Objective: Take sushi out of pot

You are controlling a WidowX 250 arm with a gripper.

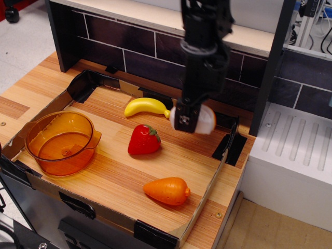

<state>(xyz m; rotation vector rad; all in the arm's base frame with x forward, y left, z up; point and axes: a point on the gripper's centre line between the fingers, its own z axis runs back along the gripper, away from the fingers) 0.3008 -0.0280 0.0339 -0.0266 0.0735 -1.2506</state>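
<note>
The claw (191,120) gripped the sushi (203,119) by its sides (likely light, rigid, slightly slippery plastic), far right of the pot (61,142).

the arm (203,46) is cut off by the top edge. the claw (188,120) covers the middle of the sushi (206,120), so only its pale sides show; finger position cannot be told. the counter (31,88) runs past the left edge.
</note>
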